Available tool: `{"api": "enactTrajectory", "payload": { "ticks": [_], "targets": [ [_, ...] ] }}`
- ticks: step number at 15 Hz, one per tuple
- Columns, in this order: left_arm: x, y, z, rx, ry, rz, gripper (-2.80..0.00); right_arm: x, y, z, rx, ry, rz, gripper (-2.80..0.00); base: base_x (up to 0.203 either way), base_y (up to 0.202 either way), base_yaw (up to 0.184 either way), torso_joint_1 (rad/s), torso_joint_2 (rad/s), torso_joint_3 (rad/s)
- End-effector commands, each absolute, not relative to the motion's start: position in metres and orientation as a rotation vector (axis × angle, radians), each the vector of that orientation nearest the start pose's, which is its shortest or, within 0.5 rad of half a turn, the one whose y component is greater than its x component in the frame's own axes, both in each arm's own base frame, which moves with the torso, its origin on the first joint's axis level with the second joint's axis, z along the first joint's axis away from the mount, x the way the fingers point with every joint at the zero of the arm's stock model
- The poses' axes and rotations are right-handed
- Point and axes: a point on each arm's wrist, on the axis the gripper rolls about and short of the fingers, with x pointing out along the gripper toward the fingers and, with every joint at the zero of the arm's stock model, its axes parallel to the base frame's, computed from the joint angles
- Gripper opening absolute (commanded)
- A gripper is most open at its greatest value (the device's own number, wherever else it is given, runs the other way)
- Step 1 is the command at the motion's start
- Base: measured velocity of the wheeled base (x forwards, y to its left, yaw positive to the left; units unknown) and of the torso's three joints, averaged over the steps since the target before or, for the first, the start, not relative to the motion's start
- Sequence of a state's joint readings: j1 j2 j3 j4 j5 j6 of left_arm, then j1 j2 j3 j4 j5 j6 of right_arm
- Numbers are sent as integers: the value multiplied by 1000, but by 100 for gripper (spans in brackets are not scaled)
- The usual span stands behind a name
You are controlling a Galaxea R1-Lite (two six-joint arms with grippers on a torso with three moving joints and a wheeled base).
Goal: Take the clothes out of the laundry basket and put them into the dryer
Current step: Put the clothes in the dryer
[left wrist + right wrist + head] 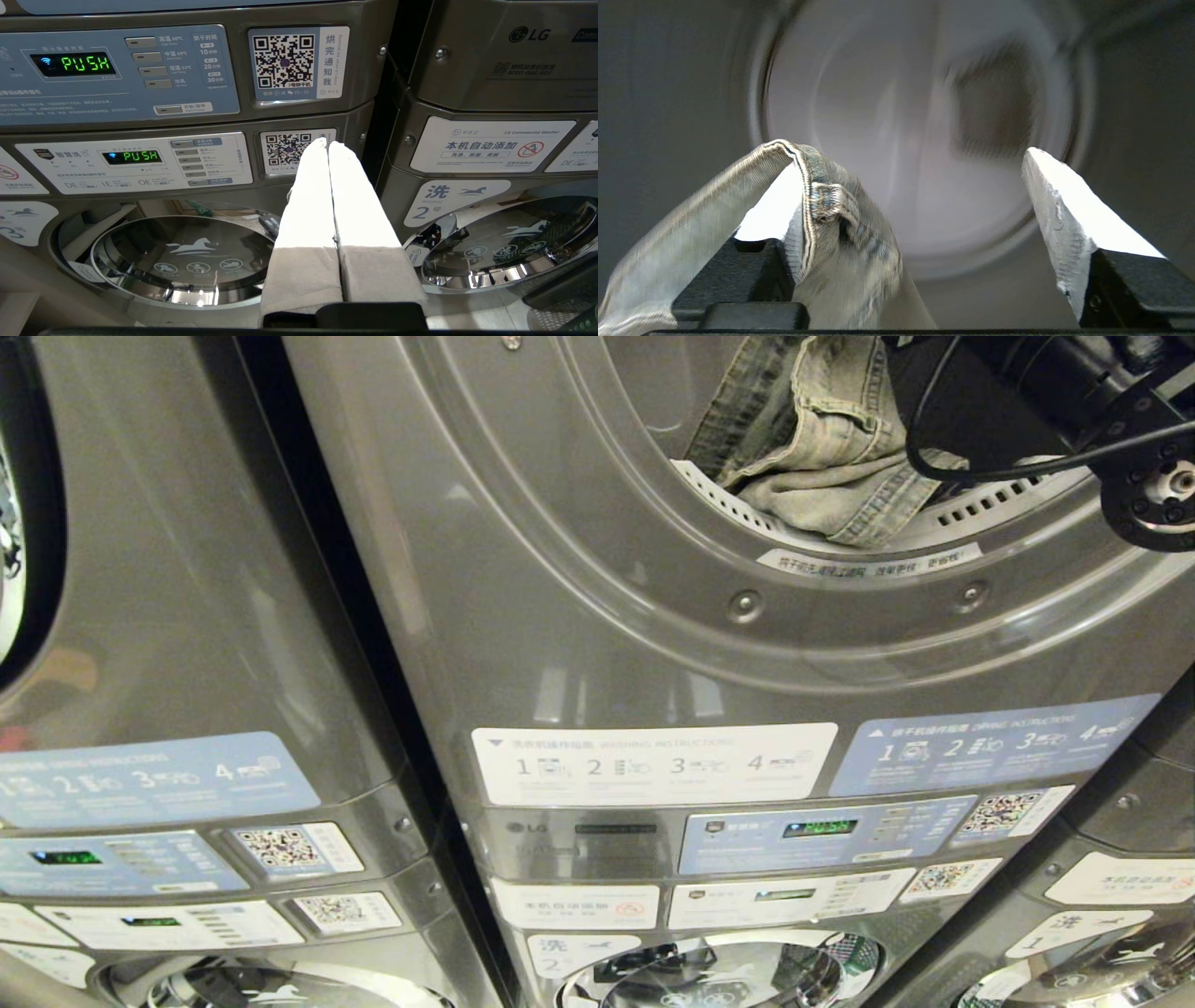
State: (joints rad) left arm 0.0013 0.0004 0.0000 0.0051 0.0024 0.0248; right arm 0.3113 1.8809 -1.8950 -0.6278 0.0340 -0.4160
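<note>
At the mouth of the dryer [560,569]: one pale denim garment [822,457], crumpled, lying over the lower lip of the round opening, part inside the drum and part on the perforated rim.

Right gripper [924,205]: inside the opening, facing the blurred drum. Jaws standing wide apart. One finger [1059,205] is bare. The other is largely covered, because a seamed fold of the same denim is draped over it and hangs down its outer side. Nothing is pinched between the two fingers; the cloth merely lies on one of them. In the head view only the dark arm body and cable show at the upper right, above the garment.

Left gripper [328,163]: parked low in front of the washer panels [131,158], fingers pressed flat together, empty, well away from the dryer opening.

Laundry basket: partly in view, at the lower right corner of the left wrist view.

Relation that matters: the garment sits below and to one side of the right fingers, its hem running along that finger rather than across the gap. My judgement is that the release is nearly done, and the arm should draw back so the fold slides off. The risk is the snagged hem dragging the denim out over the lip. The right arm is the nearer one by far.
</note>
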Motion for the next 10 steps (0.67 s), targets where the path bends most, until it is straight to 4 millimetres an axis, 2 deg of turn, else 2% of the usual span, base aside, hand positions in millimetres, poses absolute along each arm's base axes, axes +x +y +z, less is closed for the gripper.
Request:
{"api": "enactTrajectory", "payload": {
  "ticks": [1, 4, 6, 10],
  "targets": [
    [-23, 0, 75, 28, 8, 4, -280, 327, 106, 423, -324, -611, 219, 0, 0, 0, 0, 0, 0, 0],
    [-23, 0, 75, 29, 8, 4, -280, 313, 100, 434, -285, -539, 242, 0, 0, 0, 0, 0, 0, 0],
    [-23, 0, 75, 29, 6, 5, -280, 312, 92, 426, -300, -395, 255, 0, 0, 0, 0, 0, 0, 0],
    [-23, 0, 75, 29, 6, 5, -280, 298, 86, 439, -228, -407, 259, 0, 0, 0, 0, 0, 0, 0]
  ]
}}
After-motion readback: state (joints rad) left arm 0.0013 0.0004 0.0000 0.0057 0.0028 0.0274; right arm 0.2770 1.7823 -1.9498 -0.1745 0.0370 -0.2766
